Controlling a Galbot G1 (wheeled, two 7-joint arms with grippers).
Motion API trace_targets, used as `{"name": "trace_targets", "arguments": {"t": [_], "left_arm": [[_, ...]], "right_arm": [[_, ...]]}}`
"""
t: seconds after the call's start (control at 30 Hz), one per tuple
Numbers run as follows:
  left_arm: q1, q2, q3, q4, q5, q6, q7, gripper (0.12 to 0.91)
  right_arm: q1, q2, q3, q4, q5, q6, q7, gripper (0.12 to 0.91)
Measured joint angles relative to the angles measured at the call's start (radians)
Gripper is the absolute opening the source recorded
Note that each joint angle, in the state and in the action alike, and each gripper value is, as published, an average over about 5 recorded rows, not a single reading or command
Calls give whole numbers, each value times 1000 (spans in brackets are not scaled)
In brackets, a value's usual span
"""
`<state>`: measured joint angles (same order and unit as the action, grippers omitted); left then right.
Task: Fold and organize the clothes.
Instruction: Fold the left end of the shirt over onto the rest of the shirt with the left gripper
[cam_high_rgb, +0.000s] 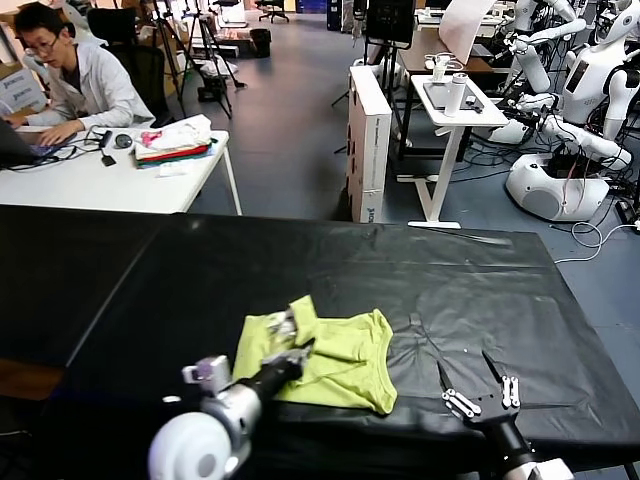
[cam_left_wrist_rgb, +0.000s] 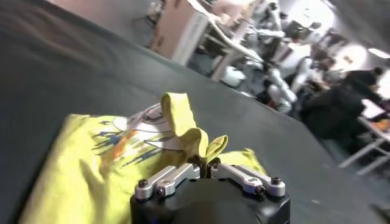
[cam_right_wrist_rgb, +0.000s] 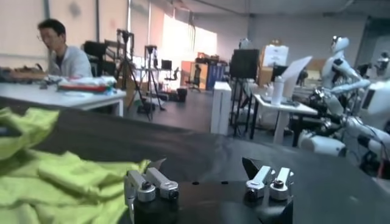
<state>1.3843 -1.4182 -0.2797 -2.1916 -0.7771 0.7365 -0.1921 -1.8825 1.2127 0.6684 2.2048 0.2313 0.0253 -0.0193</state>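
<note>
Lime-yellow T-shirt (cam_high_rgb: 335, 358), crumpled, near counter (cam_high_rgb: 480, 290) front edge; left tool (cam_high_rgb: 290, 338) spread over it; right tool (cam_high_rgb: 478, 383) spread, beside.

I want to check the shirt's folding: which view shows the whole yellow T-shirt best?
The head view: the whole T-shirt lies on the black table. The left wrist view shows only its printed part close up; the right wrist view only a crumpled edge.
</note>
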Motion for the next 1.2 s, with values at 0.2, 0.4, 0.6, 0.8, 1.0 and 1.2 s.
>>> {"name": "trace_targets", "arguments": {"t": [0.2, 0.4, 0.6, 0.8, 1.0, 1.2], "left_arm": [[-23, -53, 83, 34, 27, 0, 0, 907], [-41, -84, 118, 67, 42, 0, 5, 907], [-50, -98, 124, 107, 63, 0, 19, 907], [-46, -108, 127, 134, 84, -4, 30, 907], [-44, -138, 139, 139, 85, -21, 31, 907], [-28, -179, 136, 132, 103, -30, 35, 907]], "right_arm": [[5, -2, -3, -14, -2, -1, 0, 907], [5, -2, -7, -23, -6, -3, 0, 907], [5, -1, -10, -24, -7, -3, 0, 907], [8, -5, -18, -25, -10, -3, 0, 907], [15, -35, -33, -19, -9, -6, -2, 907], [40, -91, -65, -12, 1, -9, -7, 907]]}}
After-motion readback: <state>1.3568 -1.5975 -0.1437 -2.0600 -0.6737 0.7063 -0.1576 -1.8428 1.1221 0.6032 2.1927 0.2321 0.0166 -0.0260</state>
